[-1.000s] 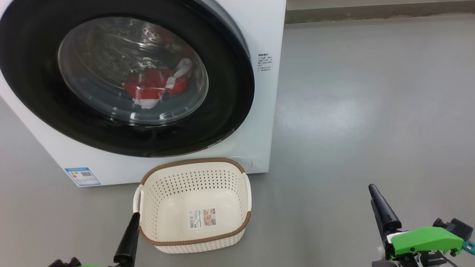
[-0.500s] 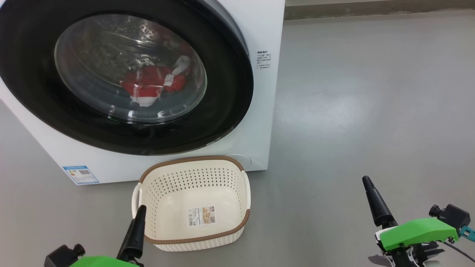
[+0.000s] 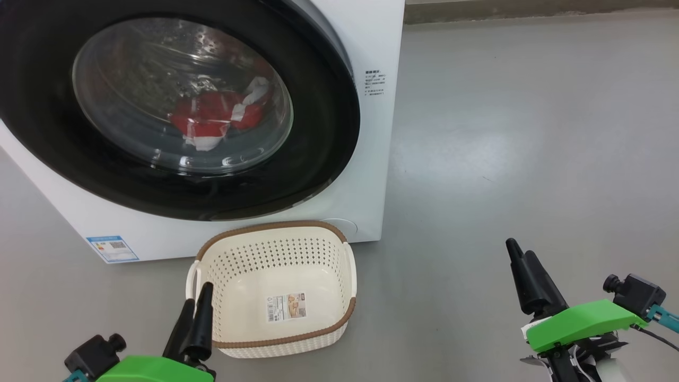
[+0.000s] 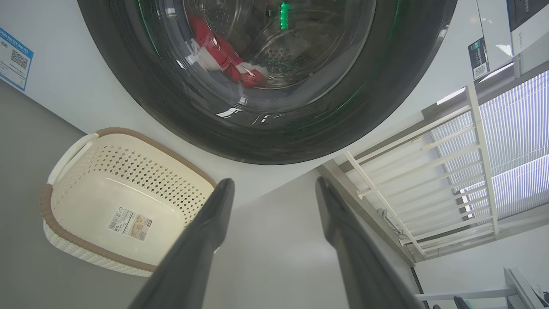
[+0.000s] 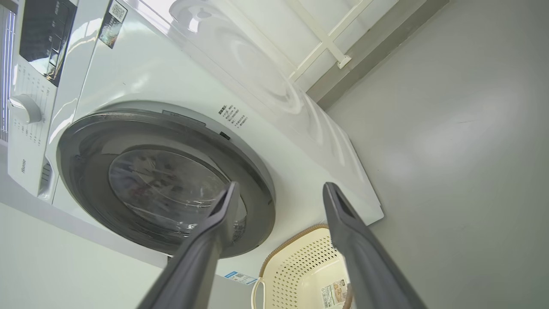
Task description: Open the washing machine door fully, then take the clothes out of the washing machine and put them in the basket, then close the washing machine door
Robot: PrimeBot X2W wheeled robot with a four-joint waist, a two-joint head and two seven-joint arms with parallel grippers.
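Observation:
The white washing machine (image 3: 371, 159) stands at the upper left. Its round black-rimmed door (image 3: 323, 132) lies against the machine's front. Red and white clothes (image 3: 207, 116) show through the glass, low in the drum, and in the left wrist view as clothes (image 4: 223, 58). The cream basket (image 3: 265, 229) sits on the floor just before the machine, holding nothing but a sticker. My left gripper (image 3: 197, 297) hangs open at the basket's near left corner. My right gripper (image 3: 519, 249) is open over bare floor, well right of the basket. Each wrist view shows its own gripper, left (image 4: 274, 183) and right (image 5: 279, 186), with fingers spread and nothing between them.
Grey floor (image 3: 530, 132) stretches to the right, up to a wall base at the back. A blue label (image 3: 112, 248) marks the machine's lower left corner. A white railing (image 4: 429, 171) stands beyond the machine. The control panel and knob (image 5: 23, 109) sit above the door.
Both grippers have come further up into the head view, and the left one's second finger now shows. The camera has shifted slightly; door, clothes and basket stay put.

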